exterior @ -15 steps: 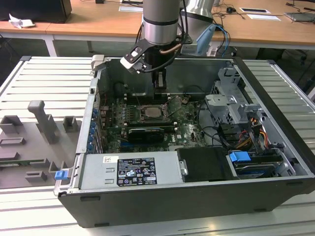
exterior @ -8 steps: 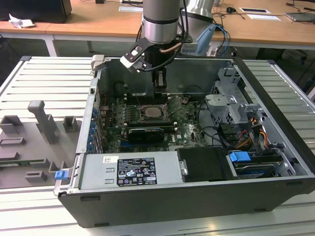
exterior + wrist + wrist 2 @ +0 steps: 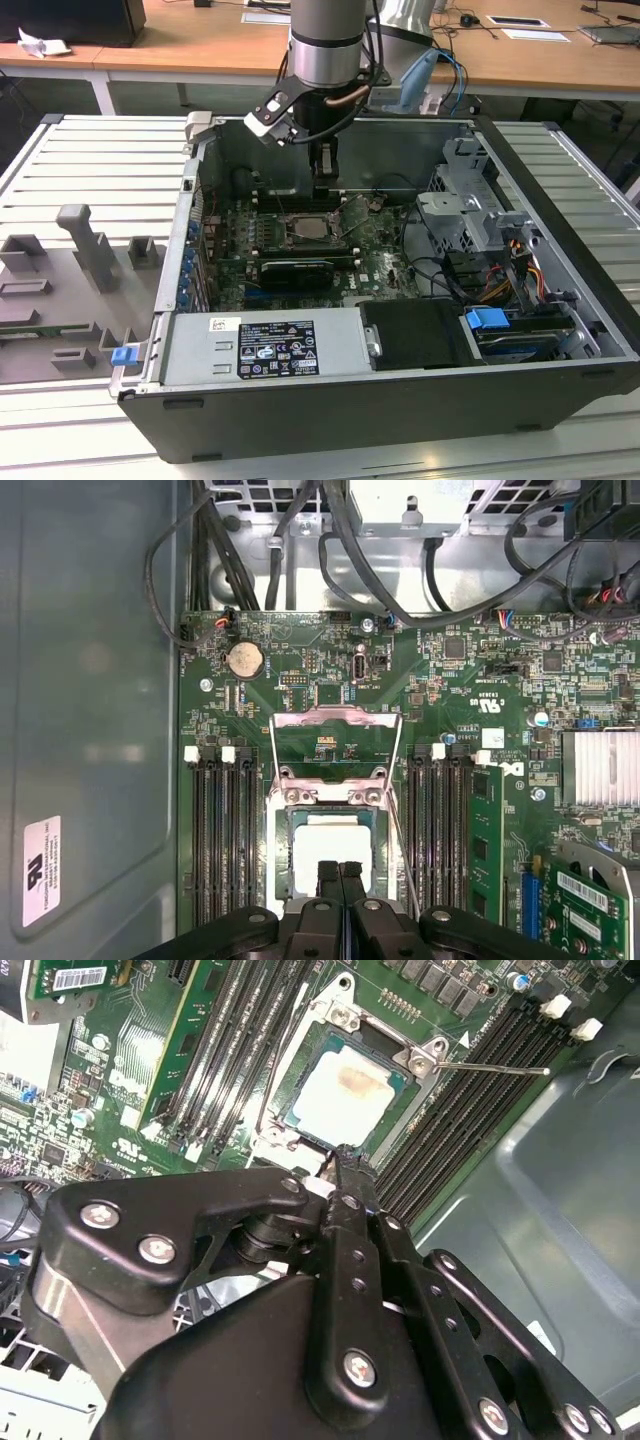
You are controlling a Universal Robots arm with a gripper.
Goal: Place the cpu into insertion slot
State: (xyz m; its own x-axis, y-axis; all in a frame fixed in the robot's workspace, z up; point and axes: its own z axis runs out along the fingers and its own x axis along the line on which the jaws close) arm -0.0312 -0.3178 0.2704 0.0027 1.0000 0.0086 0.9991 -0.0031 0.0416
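Open pc case [image 3: 300, 430] lies on its side across the middle of the exterior view, so the motherboard [image 3: 330, 660] faces up for the arm. The gripper [image 3: 340, 870] hangs just over the insertion slot [image 3: 284, 825], fingers pinched together on nothing. The retention frame [image 3: 335, 720] is flipped back for access, and the cpu [image 3: 345, 1095] already sits flat in the slot

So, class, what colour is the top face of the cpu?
Pale silver-beige with a brownish smudge; the cpu shows best in the second wrist view.
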